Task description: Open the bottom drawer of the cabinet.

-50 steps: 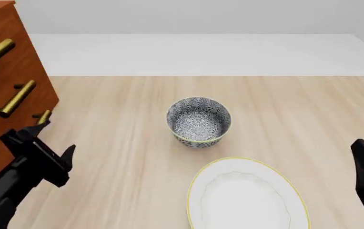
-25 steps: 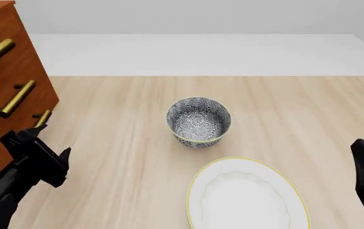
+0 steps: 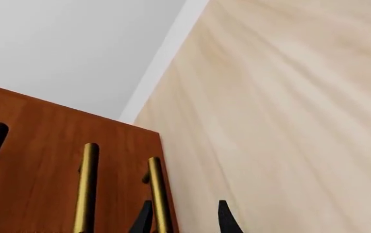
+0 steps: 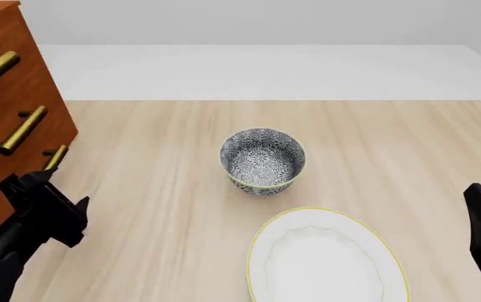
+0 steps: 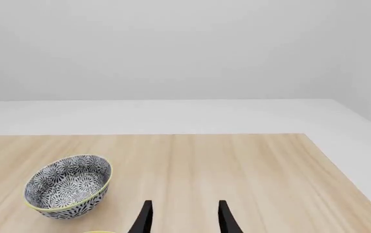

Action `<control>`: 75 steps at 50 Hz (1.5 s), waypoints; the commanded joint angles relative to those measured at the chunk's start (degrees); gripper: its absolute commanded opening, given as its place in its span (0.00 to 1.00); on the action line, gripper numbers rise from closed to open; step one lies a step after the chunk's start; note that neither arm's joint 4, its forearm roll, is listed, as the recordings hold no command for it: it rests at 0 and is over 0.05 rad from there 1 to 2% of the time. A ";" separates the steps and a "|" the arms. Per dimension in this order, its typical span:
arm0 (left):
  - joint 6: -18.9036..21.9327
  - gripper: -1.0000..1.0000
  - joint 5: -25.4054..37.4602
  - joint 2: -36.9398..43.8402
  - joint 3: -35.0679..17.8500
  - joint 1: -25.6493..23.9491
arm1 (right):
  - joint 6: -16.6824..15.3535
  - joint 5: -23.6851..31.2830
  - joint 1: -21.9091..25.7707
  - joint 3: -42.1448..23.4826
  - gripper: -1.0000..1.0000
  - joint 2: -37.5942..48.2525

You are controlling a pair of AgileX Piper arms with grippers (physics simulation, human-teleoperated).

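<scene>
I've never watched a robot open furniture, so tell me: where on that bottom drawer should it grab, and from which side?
Probably the brass bar handle on the bottom drawer: it stands off the flat wooden front on posts, leaving room behind for a finger. The left pincer seems best coming straight at the drawer front from the table side, fingers straddling the bar, then pulling away from the cabinet.

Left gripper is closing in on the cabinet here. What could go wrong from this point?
1. In the left wrist view one fingertip already overlaps the bottom drawer's handle; the left gripper looks off-centre and may bump it rather than straddle it.
2. The three brass handles look alike; the middle handle sits close by, so a drift could grab the wrong drawer.
</scene>
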 commanded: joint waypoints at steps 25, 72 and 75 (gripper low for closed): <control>-0.06 1.00 0.00 1.74 -2.09 3.60 | -0.01 0.04 0.00 -0.01 1.00 -0.03; 0.98 1.00 0.00 7.11 -5.54 6.49 | 0.00 0.04 0.00 -0.01 1.00 -0.03; 1.05 1.00 0.00 7.20 -5.60 6.73 | 0.01 0.05 -0.01 -0.01 1.00 -0.04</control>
